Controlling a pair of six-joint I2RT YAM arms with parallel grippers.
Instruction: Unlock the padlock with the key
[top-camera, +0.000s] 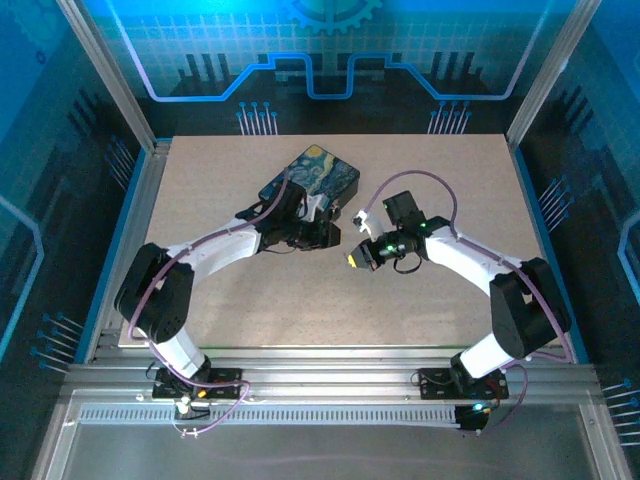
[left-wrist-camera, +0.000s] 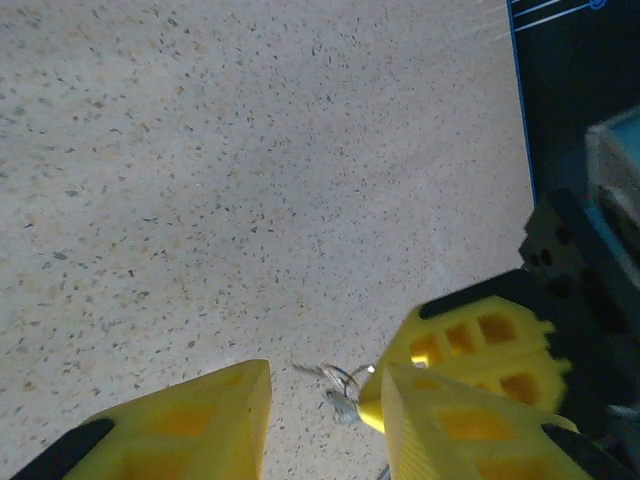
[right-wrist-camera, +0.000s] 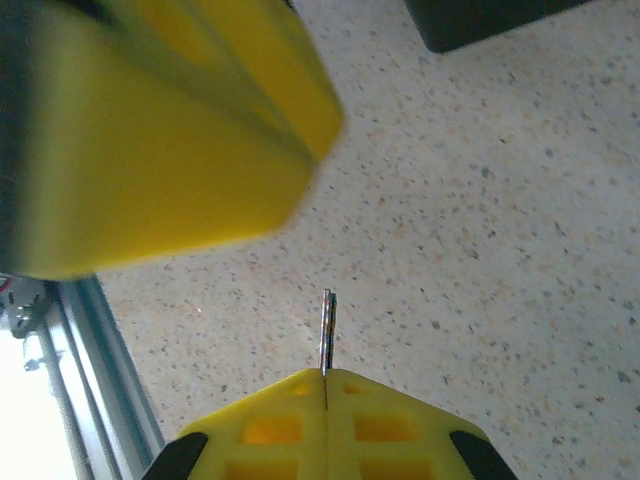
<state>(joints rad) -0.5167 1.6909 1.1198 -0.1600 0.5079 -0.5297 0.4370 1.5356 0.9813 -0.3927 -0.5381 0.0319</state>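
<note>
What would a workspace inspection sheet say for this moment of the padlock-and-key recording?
Surface: speckled beige tabletop, no spills or marks seen.
Job's things: key, blade sticking out past the right gripper's tips and pointing toward the left gripper.
Clutter: box with a starry-night print on the far half of the table, beside the left arm's wrist.
Grippers: right gripper shut on the key; left gripper with fingers apart and the key seen between them; the two sit close together above mid-table.
Cables: purple cables looped along both arms, clear of the fingers.
Surroundings: blue-lit enclosure panels; aluminium rails at the near edge.
</note>
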